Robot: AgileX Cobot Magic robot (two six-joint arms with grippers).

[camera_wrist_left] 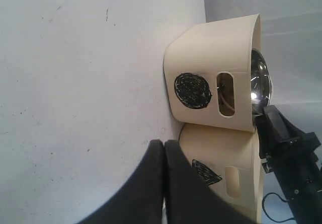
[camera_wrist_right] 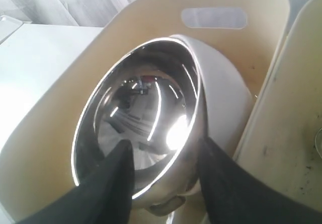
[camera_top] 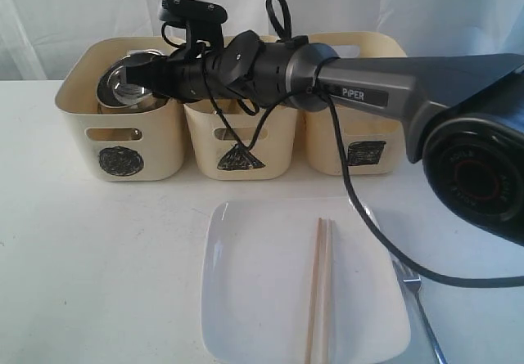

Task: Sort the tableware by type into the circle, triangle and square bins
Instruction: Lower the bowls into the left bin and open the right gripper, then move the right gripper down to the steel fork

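My right gripper [camera_top: 151, 78] reaches across over the circle bin [camera_top: 123, 139] at the left of the row. Its jaws [camera_wrist_right: 165, 144] stand open astride the rim of the steel bowl [camera_wrist_right: 146, 118], one finger inside it and one outside. That bowl [camera_top: 127, 82] leans tilted in the bin against a small white bowl [camera_wrist_right: 221, 83]. The triangle bin [camera_top: 237, 147] and the square bin [camera_top: 360, 147] stand beside it. Wooden chopsticks [camera_top: 319, 290] lie on the white square plate [camera_top: 262, 290], with a fork [camera_top: 417, 298] at its right. My left gripper [camera_wrist_left: 164, 142] is shut and empty, low before the bins.
The right arm and its black cable [camera_top: 368, 225] stretch over the triangle bin and across the plate's far corner. A white curtain hangs behind the bins. The left wrist view shows bare white table [camera_wrist_left: 75, 83] in front of the circle bin [camera_wrist_left: 216, 68].
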